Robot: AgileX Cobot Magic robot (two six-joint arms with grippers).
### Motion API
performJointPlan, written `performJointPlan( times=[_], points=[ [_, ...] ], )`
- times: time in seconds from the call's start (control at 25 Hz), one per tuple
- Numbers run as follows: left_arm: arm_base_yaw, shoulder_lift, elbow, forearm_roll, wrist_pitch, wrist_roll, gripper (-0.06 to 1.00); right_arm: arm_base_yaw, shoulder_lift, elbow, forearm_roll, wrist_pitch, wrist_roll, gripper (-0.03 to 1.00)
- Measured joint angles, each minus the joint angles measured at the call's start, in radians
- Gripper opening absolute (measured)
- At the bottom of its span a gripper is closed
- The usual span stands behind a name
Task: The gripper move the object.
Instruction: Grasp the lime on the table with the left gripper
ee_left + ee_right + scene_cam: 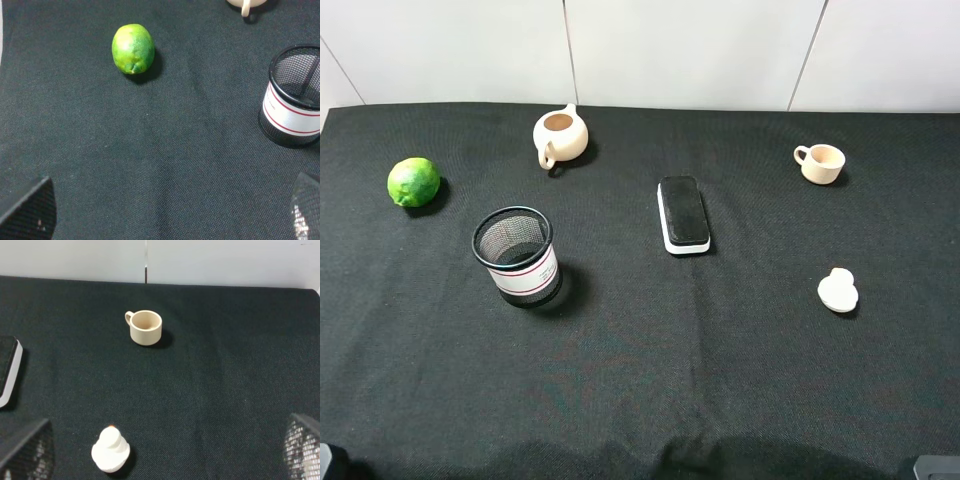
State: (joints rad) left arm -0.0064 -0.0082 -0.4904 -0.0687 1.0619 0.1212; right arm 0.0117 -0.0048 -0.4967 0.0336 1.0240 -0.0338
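The bright green lime (414, 182) lies at the far left of the black cloth, left of the mesh cup. In the left wrist view the lime (133, 48) rests alone on the cloth, well ahead of my left gripper (167, 220). Its two black fingertips (27, 210) show only at the frame's lower corners, wide apart and empty. My right gripper (164, 455) is also open and empty, with its fingertips (25, 450) at the frame's corners. In the exterior view only slivers of the arms show at the front corners.
A black mesh pen cup (517, 256) stands right of the lime. A beige teapot (560, 136) sits at the back. A black eraser block (683, 214) lies mid-table. A beige cup (821, 163) and a small white lid-like piece (838, 292) are on the right.
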Motion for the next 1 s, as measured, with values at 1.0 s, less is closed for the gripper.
performJointPlan(
  times=[1.0],
  points=[
    [0.0,0.349,-0.142,0.017,-0.077,-0.02,0.99,0.0,0.0,0.0,0.0,0.0,0.0,0.69]
  ],
)
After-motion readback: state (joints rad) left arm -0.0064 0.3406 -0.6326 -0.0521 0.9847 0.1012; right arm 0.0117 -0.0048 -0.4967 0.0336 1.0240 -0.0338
